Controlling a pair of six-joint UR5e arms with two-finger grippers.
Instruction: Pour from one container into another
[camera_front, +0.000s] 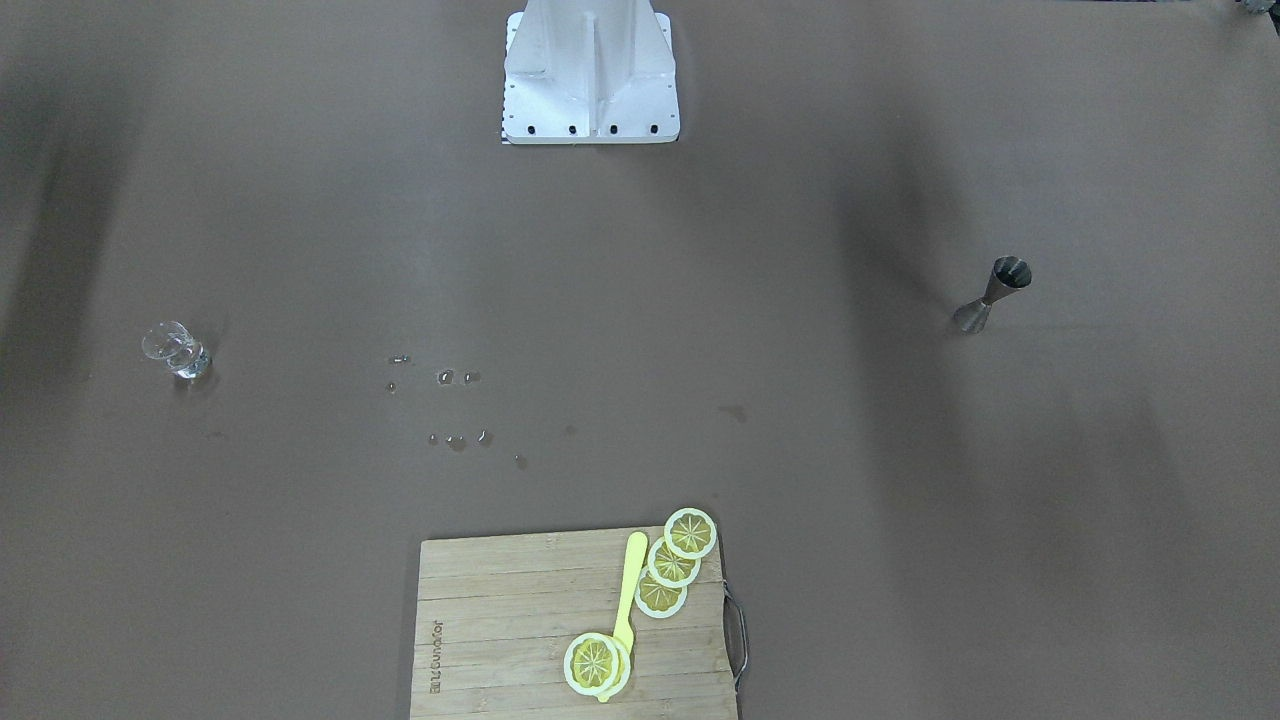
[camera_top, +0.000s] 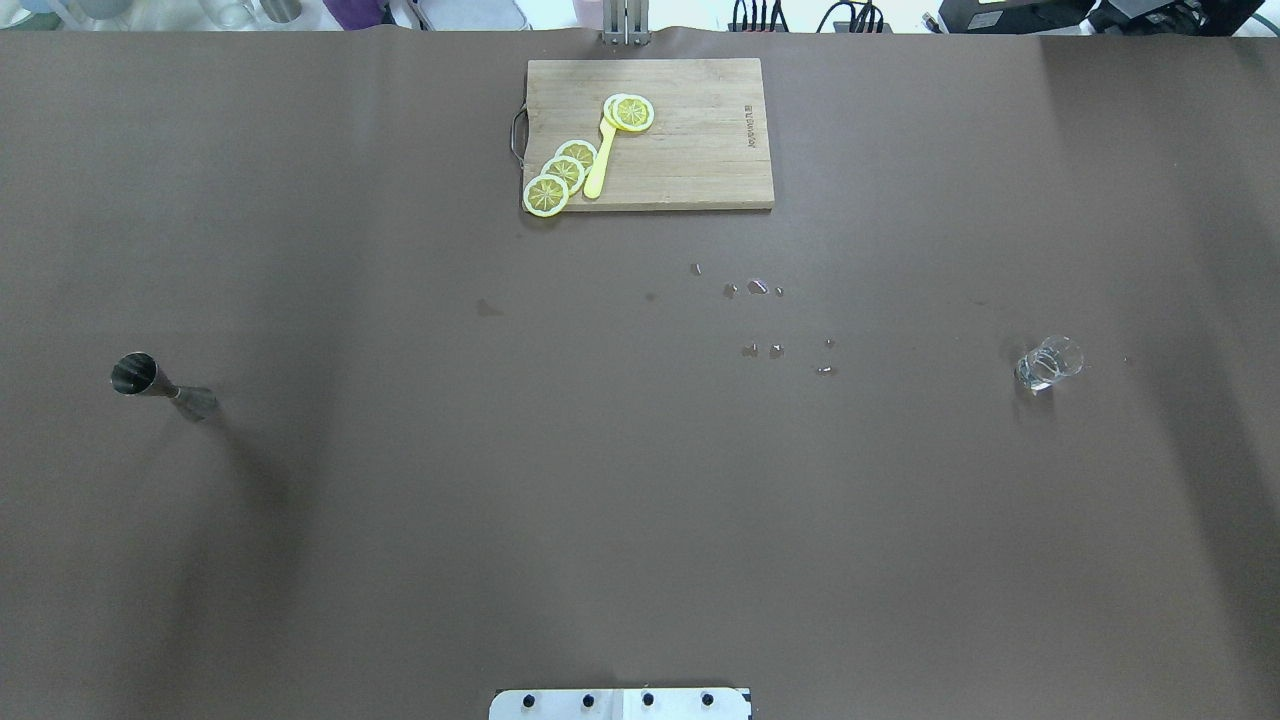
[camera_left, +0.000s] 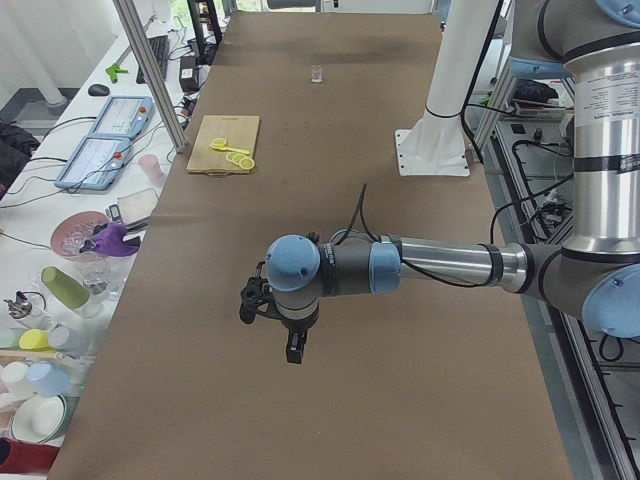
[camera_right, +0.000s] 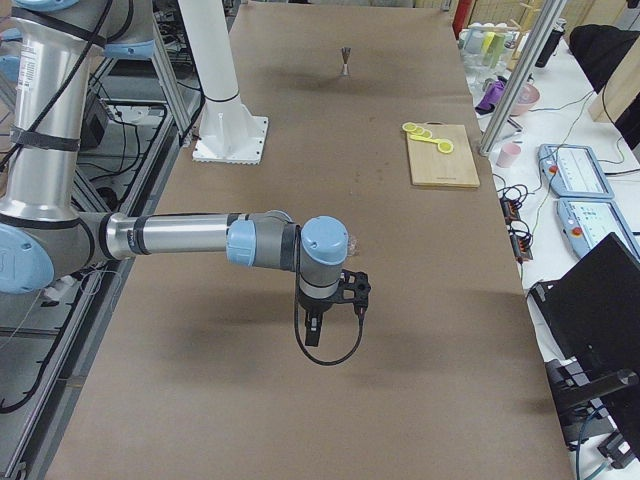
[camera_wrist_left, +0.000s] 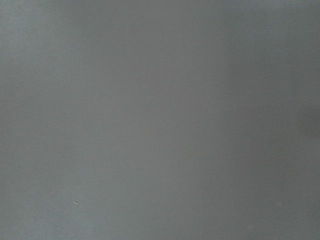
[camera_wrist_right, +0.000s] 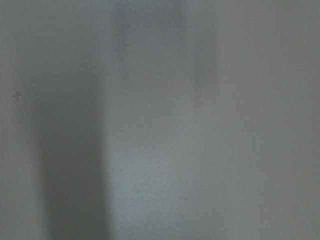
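Note:
The small clear glass (camera_front: 175, 352) (camera_top: 1048, 362) stands on the brown table on my right side; in the exterior left view the glass (camera_left: 317, 72) is tiny and far off. On my left side stands the grey steel jigger (camera_front: 992, 295) (camera_top: 160, 383), seen small and far as the jigger (camera_right: 345, 62). The two stand far apart. My left gripper (camera_left: 250, 300) and right gripper (camera_right: 357, 287) hang above the table and show only in the side views, so I cannot tell if they are open or shut. Both wrist views show only blurred grey surface.
A wooden cutting board (camera_top: 700, 150) with lemon slices (camera_top: 565, 170) and a yellow knife (camera_top: 600, 165) lies at the far middle edge. Water droplets (camera_top: 760, 290) dot the table between board and glass. The robot's white base (camera_front: 590, 90) stands at the near middle.

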